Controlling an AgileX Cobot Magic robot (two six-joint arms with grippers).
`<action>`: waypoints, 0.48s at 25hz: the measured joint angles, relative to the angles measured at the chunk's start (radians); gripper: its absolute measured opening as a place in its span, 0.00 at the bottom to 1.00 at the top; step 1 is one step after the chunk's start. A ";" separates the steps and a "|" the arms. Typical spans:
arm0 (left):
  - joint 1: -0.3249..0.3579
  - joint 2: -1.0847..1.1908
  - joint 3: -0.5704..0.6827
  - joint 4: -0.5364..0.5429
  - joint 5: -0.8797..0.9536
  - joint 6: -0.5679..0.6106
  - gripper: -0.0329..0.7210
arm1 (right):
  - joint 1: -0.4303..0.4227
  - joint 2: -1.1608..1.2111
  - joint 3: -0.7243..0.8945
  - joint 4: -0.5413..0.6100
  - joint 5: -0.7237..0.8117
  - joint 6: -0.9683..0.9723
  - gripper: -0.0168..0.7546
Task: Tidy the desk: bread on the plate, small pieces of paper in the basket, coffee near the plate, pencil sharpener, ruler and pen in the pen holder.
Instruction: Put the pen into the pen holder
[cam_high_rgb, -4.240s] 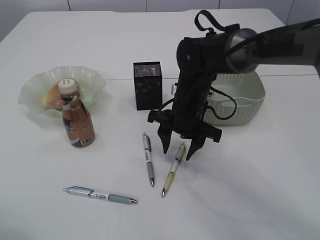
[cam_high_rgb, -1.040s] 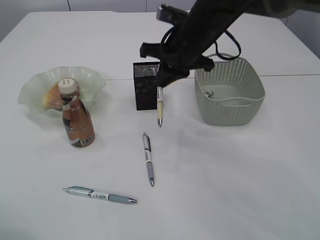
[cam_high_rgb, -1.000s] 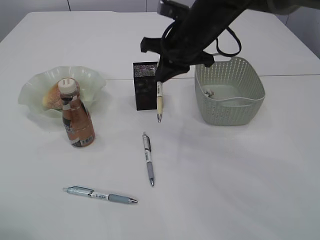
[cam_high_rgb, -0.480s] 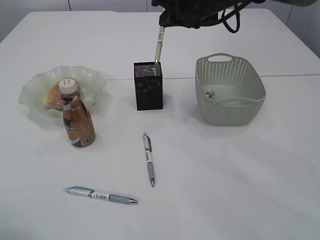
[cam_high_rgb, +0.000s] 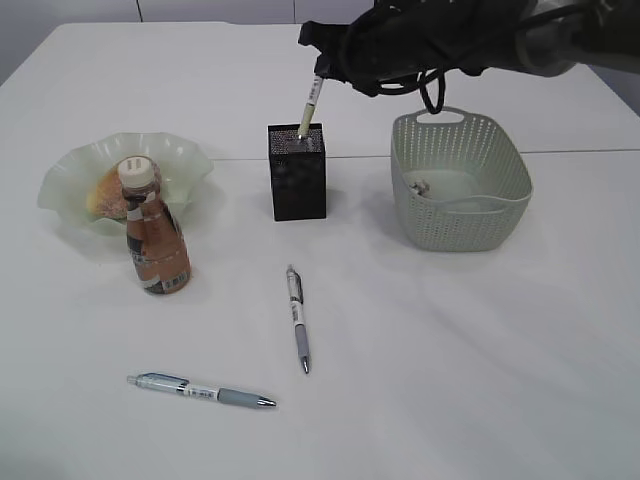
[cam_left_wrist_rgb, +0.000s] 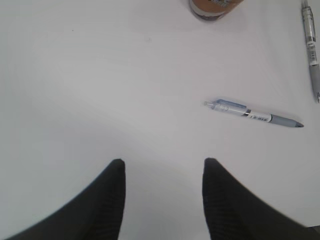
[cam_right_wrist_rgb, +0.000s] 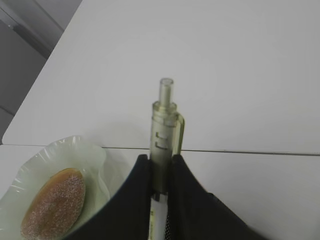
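My right gripper (cam_high_rgb: 325, 72) is shut on a yellowish pen (cam_high_rgb: 311, 106) that hangs tilted, its lower end inside the black mesh pen holder (cam_high_rgb: 297, 185). The right wrist view shows the jaws (cam_right_wrist_rgb: 160, 161) pinching the pen's barrel (cam_right_wrist_rgb: 163, 125). Two more pens (cam_high_rgb: 297, 330) (cam_high_rgb: 200, 390) lie on the desk. The bread (cam_high_rgb: 104, 190) sits in the green wavy plate (cam_high_rgb: 180, 158), with the coffee (cam_high_rgb: 156, 240) standing just in front. My left gripper (cam_left_wrist_rgb: 164, 164) hovers open over bare desk, near one pen (cam_left_wrist_rgb: 252, 114). A small paper scrap (cam_high_rgb: 420, 187) lies in the basket (cam_high_rgb: 460, 215). Pencil sharpener and ruler are out of view.
The desk's seam line (cam_high_rgb: 580, 151) runs behind the holder and basket. The basket stands right of the pen holder, a hand's width away. The coffee's base (cam_left_wrist_rgb: 215, 5) and the second pen (cam_left_wrist_rgb: 312, 50) show at the top of the left wrist view.
My right gripper has lifted the pen from in front of the pen holder to above it, then lowered its tip into the holder. The left gripper has not moved.
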 joint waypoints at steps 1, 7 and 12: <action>0.000 0.000 0.000 0.000 0.000 0.000 0.53 | 0.000 0.008 0.000 0.020 -0.008 -0.016 0.07; 0.000 0.000 0.000 0.000 0.000 0.000 0.53 | 0.000 0.031 -0.011 0.133 -0.021 -0.128 0.07; 0.000 0.000 0.000 0.002 0.000 0.000 0.53 | 0.000 0.031 -0.011 0.212 -0.041 -0.231 0.07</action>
